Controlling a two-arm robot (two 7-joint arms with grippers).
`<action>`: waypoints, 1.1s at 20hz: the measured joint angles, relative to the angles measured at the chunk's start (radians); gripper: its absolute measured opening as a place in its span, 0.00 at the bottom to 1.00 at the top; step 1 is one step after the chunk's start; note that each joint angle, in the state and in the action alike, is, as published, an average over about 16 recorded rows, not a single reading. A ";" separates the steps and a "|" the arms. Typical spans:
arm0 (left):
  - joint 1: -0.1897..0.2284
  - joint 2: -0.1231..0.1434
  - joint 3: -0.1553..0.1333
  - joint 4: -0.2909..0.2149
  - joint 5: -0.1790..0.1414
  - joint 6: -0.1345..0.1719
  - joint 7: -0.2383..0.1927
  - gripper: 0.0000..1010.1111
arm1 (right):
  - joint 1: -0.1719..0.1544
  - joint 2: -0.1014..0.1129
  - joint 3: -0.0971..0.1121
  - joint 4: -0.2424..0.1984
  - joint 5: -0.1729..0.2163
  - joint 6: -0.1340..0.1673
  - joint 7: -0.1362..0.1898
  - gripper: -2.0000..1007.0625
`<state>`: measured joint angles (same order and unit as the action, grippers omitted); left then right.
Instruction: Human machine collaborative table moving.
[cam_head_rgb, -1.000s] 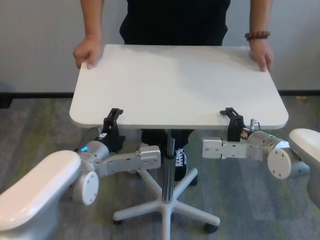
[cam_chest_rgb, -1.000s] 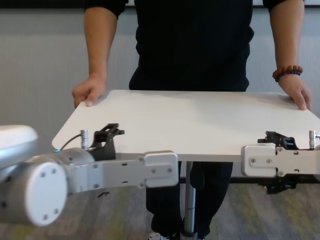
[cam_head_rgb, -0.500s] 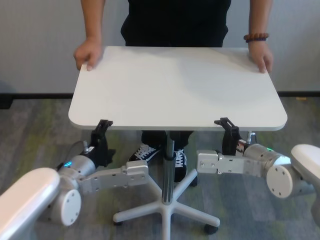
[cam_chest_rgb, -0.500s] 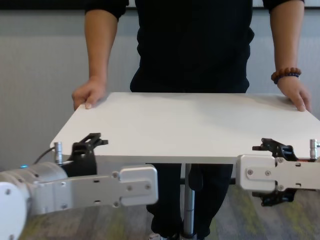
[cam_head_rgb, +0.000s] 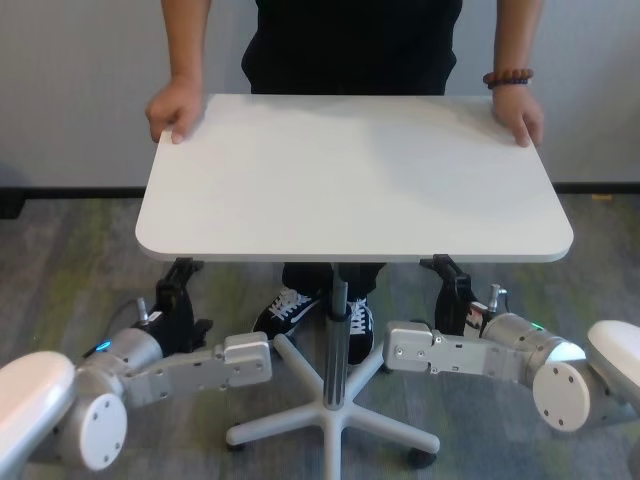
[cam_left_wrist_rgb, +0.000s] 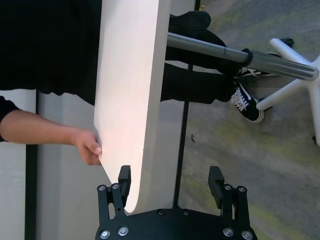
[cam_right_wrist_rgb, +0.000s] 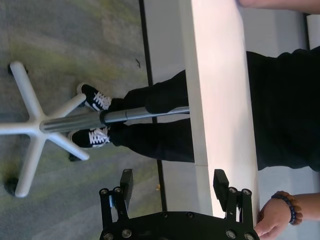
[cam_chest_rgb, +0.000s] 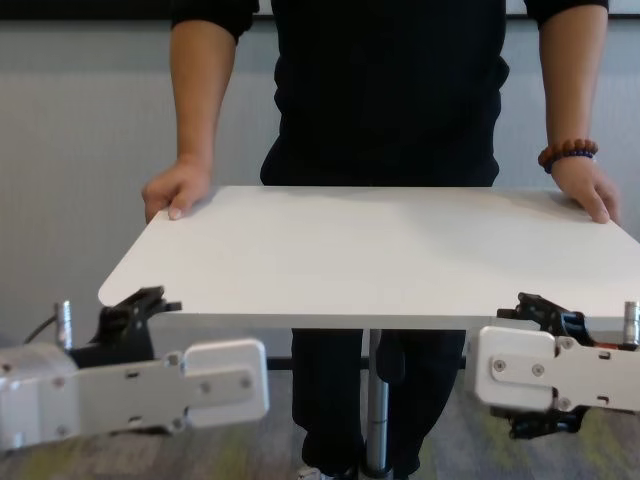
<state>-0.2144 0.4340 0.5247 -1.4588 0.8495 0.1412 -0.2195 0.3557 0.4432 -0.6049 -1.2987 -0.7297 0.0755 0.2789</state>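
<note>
The white table (cam_head_rgb: 350, 175) stands on its silver pole (cam_head_rgb: 338, 340). The human (cam_head_rgb: 350, 45) in black stands at its far side, one hand (cam_head_rgb: 175, 108) on each far corner, a bead bracelet (cam_head_rgb: 508, 76) on one wrist. My left gripper (cam_head_rgb: 180, 285) is open just below the near edge by the left corner, not touching; it also shows in the chest view (cam_chest_rgb: 135, 308) and the left wrist view (cam_left_wrist_rgb: 170, 182). My right gripper (cam_head_rgb: 447, 285) is open below the near edge at the right, also in the chest view (cam_chest_rgb: 540, 308) and the right wrist view (cam_right_wrist_rgb: 173, 186).
The table's white star base (cam_head_rgb: 330, 415) on castors spreads on the grey carpet between my arms. The person's black sneakers (cam_head_rgb: 290, 305) stand by the pole. A grey wall with a dark skirting (cam_head_rgb: 70, 190) runs behind.
Both grippers were straddling the table's near edge. They have drawn back toward me. The person's hands stay on the far corners.
</note>
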 joint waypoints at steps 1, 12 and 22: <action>0.010 0.006 -0.007 -0.011 -0.009 -0.001 -0.009 0.99 | -0.010 0.000 0.004 -0.013 0.003 0.002 -0.001 0.99; 0.120 0.066 -0.094 -0.136 -0.160 0.021 -0.143 0.99 | -0.115 -0.018 0.059 -0.136 0.049 0.006 -0.027 0.99; 0.217 0.090 -0.201 -0.249 -0.368 0.106 -0.264 0.99 | -0.197 -0.073 0.120 -0.192 0.148 -0.046 -0.067 0.99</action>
<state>0.0022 0.5236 0.3235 -1.7081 0.4818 0.2473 -0.4831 0.1582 0.3703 -0.4851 -1.4910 -0.5820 0.0290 0.2114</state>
